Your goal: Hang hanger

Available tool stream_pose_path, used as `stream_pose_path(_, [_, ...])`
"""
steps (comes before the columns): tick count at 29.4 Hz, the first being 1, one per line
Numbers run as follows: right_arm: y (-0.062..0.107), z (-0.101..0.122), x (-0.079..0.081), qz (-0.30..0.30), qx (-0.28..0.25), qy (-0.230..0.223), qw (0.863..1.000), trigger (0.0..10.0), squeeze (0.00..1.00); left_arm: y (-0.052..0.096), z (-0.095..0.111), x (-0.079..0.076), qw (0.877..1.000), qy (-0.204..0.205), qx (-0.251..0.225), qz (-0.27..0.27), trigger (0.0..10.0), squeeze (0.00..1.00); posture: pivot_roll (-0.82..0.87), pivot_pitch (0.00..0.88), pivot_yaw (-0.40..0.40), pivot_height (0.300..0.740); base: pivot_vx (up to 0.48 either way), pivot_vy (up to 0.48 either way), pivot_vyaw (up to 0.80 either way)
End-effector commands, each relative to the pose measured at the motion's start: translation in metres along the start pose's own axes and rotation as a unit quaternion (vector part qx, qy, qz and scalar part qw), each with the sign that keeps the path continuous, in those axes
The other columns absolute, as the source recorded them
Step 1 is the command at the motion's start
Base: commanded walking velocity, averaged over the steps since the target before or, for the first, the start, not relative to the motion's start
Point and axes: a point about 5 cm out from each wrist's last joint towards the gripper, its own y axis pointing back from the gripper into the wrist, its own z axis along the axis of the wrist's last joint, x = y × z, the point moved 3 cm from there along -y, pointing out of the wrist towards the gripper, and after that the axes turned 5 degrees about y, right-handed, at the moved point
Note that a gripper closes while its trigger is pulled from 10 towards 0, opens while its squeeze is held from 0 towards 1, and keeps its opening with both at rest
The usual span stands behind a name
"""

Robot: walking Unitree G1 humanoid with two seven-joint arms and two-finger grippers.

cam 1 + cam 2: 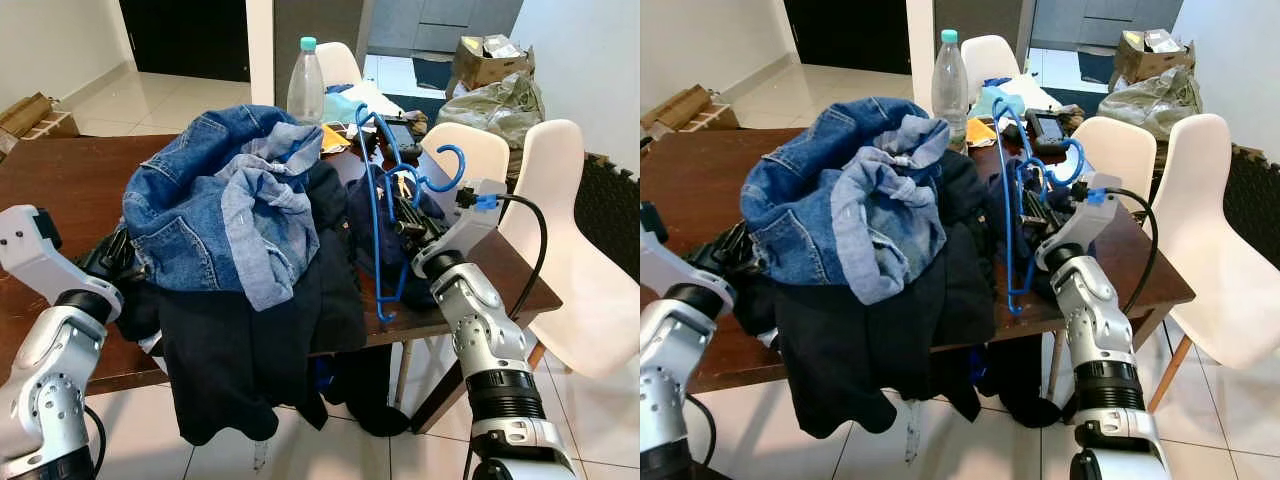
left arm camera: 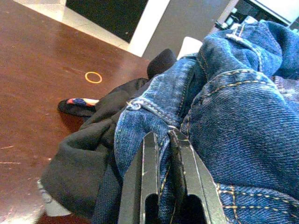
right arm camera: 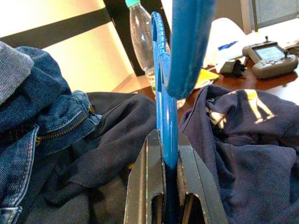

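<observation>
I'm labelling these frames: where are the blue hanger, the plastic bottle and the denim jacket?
blue hanger (image 1: 374, 215): left eye view, its long vertical bar.
plastic bottle (image 1: 306, 85): left eye view, middle of its clear body.
denim jacket (image 1: 195, 205): left eye view, its dark blue body panel.

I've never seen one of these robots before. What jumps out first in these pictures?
A big heap of clothes covers the brown table, topped by crumpled blue jeans over dark garments spilling off the front edge. At the heap's right side, the right gripper holds a bright blue hanger upright, jaws shut on it. The left gripper pinches the denim.
</observation>
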Motion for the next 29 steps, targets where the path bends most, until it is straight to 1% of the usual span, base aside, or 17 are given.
stream_pose_path(1, [-0.001,0.009,-0.001,-0.001,-0.009,0.012,1.000,10.0,0.00,-0.002,-0.007,0.001,1.000,-0.002,0.016,-0.003,0.0,0.00,0.17,0.065,-0.048,0.740,0.000,0.000,0.00])
stream_pose_path(6, [-0.001,0.011,-0.002,-0.002,-0.010,0.013,1.000,10.0,0.00,-0.003,-0.008,-0.002,1.000,0.002,0.016,-0.008,0.0,0.00,0.17,0.069,-0.048,0.740,0.000,0.000,0.00])
stream_pose_path(7, [-0.001,0.011,-0.002,-0.003,-0.010,0.014,1.000,10.0,0.00,-0.003,-0.005,-0.004,1.000,-0.002,0.010,-0.008,5.8,0.00,0.17,0.069,-0.048,0.740,0.000,0.000,0.00])
stream_pose_path(8, [0.000,0.011,-0.003,-0.004,-0.010,0.014,1.000,10.0,0.00,-0.003,-0.001,-0.004,1.000,-0.007,0.002,-0.003,10.0,0.47,0.17,0.068,-0.048,0.740,0.000,0.000,0.00])
stream_pose_path(9, [0.000,0.011,-0.003,-0.004,-0.010,0.014,1.000,10.0,0.00,-0.003,-0.001,-0.004,1.000,-0.007,0.002,-0.003,10.0,0.47,0.17,0.068,-0.048,0.740,0.000,0.000,0.00])
stream_pose_path(10, [0.000,0.011,-0.004,-0.005,-0.010,0.015,1.000,10.0,0.00,-0.003,0.003,-0.004,1.000,-0.006,-0.007,0.002,10.0,1.00,0.17,0.070,-0.049,0.740,0.000,0.000,0.00])
stream_pose_path(16, [0.000,0.010,-0.003,-0.004,-0.009,0.014,1.000,10.0,0.00,-0.003,0.007,-0.005,1.000,-0.003,-0.015,0.003,10.0,1.00,0.17,0.070,-0.050,0.740,0.000,0.000,0.00])
stream_pose_path(21, [-0.001,0.010,-0.002,-0.003,-0.009,0.014,1.000,10.0,0.00,-0.005,0.009,-0.012,1.000,0.000,-0.016,-0.007,10.0,1.00,0.17,0.071,-0.050,0.740,0.000,0.000,0.00])
stream_pose_path(23, [-0.001,0.010,-0.002,-0.003,-0.009,0.014,1.000,10.0,0.00,-0.005,0.009,-0.012,1.000,0.000,-0.016,-0.007,10.0,1.00,0.17,0.071,-0.050,0.740,0.000,0.000,0.00])
stream_pose_path(24, [-0.001,0.010,-0.003,-0.003,-0.009,0.014,1.000,10.0,0.00,-0.003,0.009,-0.012,1.000,0.009,-0.016,-0.002,10.0,0.00,0.17,0.074,-0.050,0.740,0.000,0.000,0.00])
stream_pose_path(25, [-0.001,0.010,-0.003,-0.003,-0.009,0.014,1.000,10.0,0.00,-0.003,0.009,-0.012,1.000,0.009,-0.016,-0.002,10.0,0.00,0.17,0.074,-0.050,0.740,0.000,0.000,0.00])
stream_pose_path(26, [-0.001,0.011,-0.003,-0.004,-0.008,0.014,1.000,10.0,0.00,-0.001,0.006,-0.009,1.000,0.019,-0.011,0.006,10.0,0.00,0.18,0.076,-0.051,0.740,0.000,0.000,0.00])
stream_pose_path(28, [-0.001,0.011,-0.003,-0.004,-0.008,0.014,1.000,10.0,0.00,-0.001,0.006,-0.009,1.000,0.019,-0.011,0.006,10.0,0.00,0.18,0.076,-0.051,0.740,0.000,0.000,0.00])
stream_pose_path(29, [-0.001,0.010,-0.004,-0.004,-0.008,0.014,1.000,10.0,0.00,0.002,-0.001,-0.002,0.999,0.032,-0.003,0.021,10.0,0.00,0.18,0.076,-0.051,0.740,0.000,0.000,0.00])
